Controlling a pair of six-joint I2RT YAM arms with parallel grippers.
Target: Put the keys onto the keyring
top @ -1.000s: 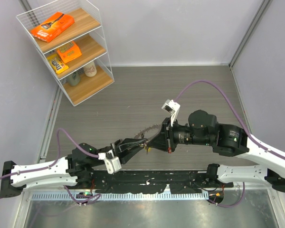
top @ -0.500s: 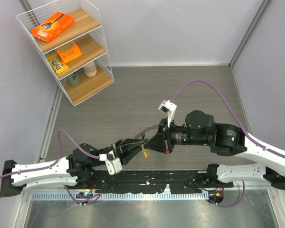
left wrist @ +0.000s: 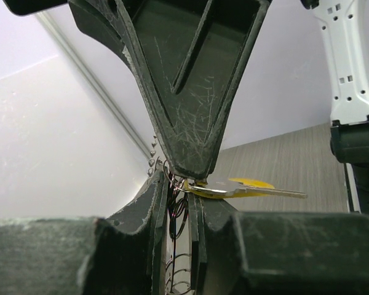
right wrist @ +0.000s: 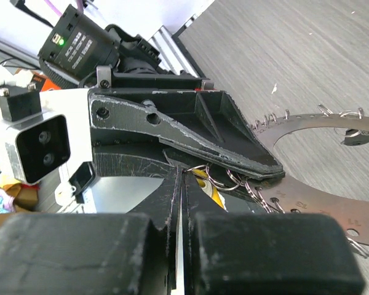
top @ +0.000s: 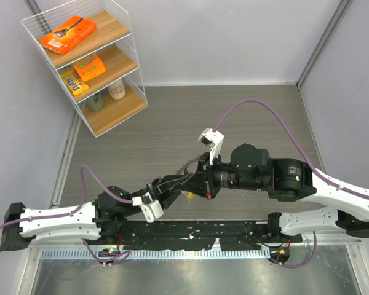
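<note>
The keyring (right wrist: 320, 163) is a flat silvery metal loop strung with small wire rings; it also shows in the top view (top: 186, 163), hanging between the arms above the table. My left gripper (left wrist: 175, 184) (top: 179, 185) is shut on the keyring's wire rings. My right gripper (right wrist: 183, 175) (top: 197, 183) is shut at a small ring beside the brass-yellow key (right wrist: 207, 184), tip to tip with the left one. The key (left wrist: 249, 187) lies flat at a small ring, its blade pointing right. A small dark piece (right wrist: 355, 139) sits on the loop's inner edge. I cannot pick out the silvery key.
A white wire shelf (top: 86, 58) with snack packets and jars stands at the back left. The grey wood-grain table (top: 234, 117) is walled on three sides. A black rail (top: 190, 236) runs along the near edge between the arm bases.
The right arm has swung left and turned, pressing closer to the left gripper. The left gripper has shifted slightly right. Both stay shut.
</note>
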